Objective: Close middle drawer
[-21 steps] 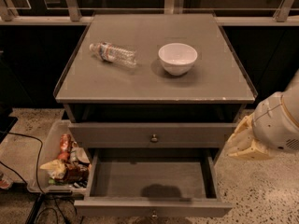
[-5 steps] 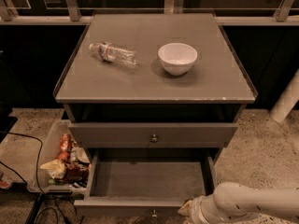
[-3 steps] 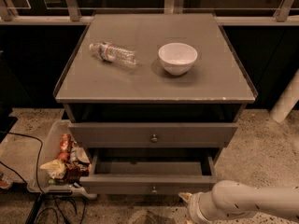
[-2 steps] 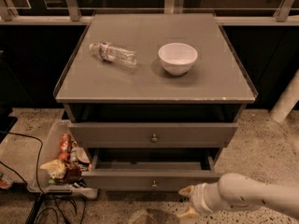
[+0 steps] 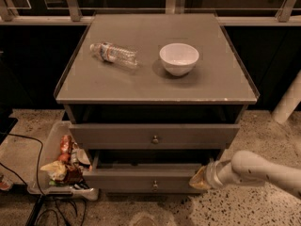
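Note:
The middle drawer (image 5: 141,181) is the lower of the two drawers that show, a grey-brown front with a small round knob (image 5: 154,186). It still stands partly open, with a dark gap above its front. My gripper (image 5: 199,179) is low at the right end of that drawer's front, against or very near it, on the white arm (image 5: 256,167) that comes in from the right. The uppermost drawer (image 5: 154,135) with its knob sits just above and also stands slightly proud.
On the cabinet top (image 5: 94,86) lie a plastic water bottle (image 5: 114,54) and a white bowl (image 5: 178,58). A clear bin of snack packets (image 5: 61,161) and cables (image 5: 51,206) are on the floor at the left. A white post (image 5: 288,102) stands at the right.
The middle drawer, pulled far out before, has slid back in partway but is still open. My arm dropped from the cabinet's right side to the drawer's front and followed it inward.

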Tool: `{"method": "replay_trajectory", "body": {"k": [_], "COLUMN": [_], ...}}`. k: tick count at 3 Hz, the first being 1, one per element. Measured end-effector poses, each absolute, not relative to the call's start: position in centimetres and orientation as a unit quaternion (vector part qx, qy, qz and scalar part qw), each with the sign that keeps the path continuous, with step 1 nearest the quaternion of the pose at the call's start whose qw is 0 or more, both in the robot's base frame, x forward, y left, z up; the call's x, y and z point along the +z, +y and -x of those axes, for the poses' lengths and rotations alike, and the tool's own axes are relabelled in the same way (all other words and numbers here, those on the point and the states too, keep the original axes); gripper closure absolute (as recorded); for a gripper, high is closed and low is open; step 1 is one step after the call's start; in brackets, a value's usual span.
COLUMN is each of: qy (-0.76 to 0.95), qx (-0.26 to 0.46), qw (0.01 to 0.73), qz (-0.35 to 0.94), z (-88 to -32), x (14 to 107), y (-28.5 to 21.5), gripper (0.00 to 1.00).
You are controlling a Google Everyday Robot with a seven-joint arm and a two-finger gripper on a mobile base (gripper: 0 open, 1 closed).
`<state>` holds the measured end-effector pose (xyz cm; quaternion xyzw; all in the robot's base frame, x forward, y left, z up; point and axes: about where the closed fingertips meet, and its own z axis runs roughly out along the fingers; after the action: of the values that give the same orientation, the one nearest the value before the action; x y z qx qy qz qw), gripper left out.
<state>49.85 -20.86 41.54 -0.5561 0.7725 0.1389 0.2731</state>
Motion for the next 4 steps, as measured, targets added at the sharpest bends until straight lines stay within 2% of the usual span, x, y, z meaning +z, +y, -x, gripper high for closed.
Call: {"method": "replay_trajectory", "body": {"k": [1, 4], "qy": [0.776, 0.776], "qx": [0.134, 0.135], "qw": [0.276, 0.276], "qz": [0.552, 0.552], "z": [-50.84, -50.83], "x": [41.53, 41.52], "y": [-21.36, -21.35], "gripper": [0.84, 0.14]}}
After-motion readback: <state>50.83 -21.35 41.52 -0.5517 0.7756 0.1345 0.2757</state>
